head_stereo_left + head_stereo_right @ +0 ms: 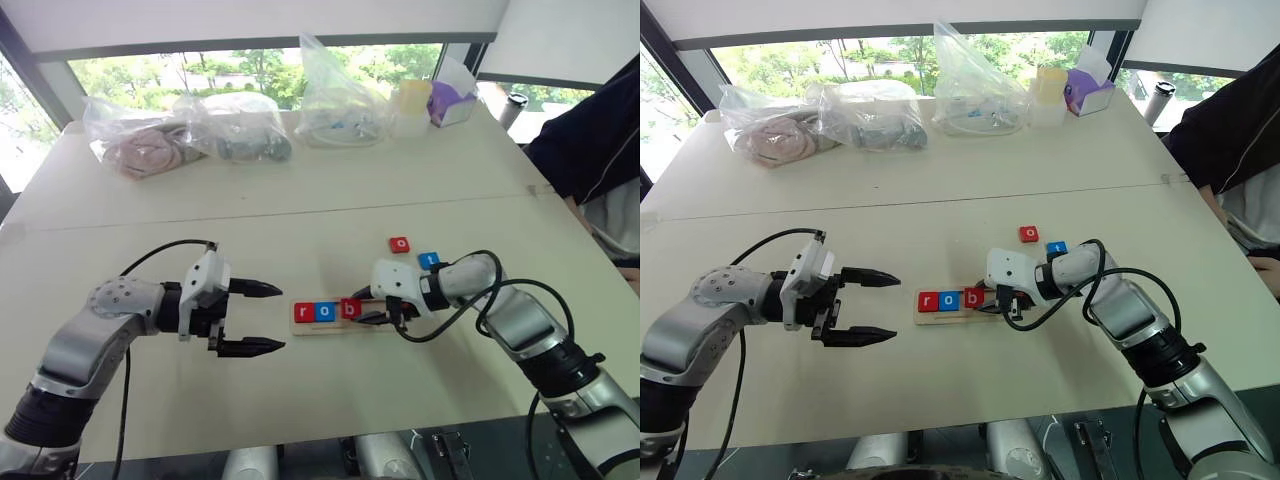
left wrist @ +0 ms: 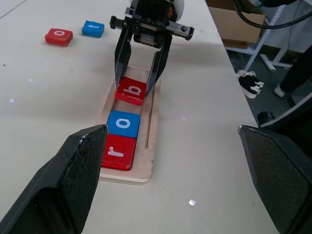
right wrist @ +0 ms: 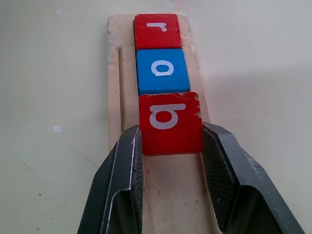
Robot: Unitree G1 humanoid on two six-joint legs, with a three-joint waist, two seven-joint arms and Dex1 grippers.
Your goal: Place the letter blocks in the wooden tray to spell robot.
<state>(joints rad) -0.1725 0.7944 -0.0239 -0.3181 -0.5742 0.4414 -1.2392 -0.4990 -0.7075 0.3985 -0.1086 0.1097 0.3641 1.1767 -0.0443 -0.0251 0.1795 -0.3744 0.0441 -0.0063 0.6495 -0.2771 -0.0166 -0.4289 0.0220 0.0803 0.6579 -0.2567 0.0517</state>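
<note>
Two tiles seated in the wooden tray (image 3: 161, 195); your right claw (image 3: 170, 146) pinches the red b block (image 3: 170, 123).

Red r block (image 3: 157, 30) and blue o block (image 3: 162, 70) fill the tray's left end on the desk (image 1: 300, 215), b held raised beside o. Red o block (image 1: 400, 244) and blue t block (image 1: 428, 260) lie loose just beyond. Your left claw (image 1: 262, 318) hangs spread wide, left of the tray.

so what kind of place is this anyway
Probably an office or lab room: a long pale table by big windows with trees outside, bagged supplies along the far edge, and a seated person nearby.
</note>
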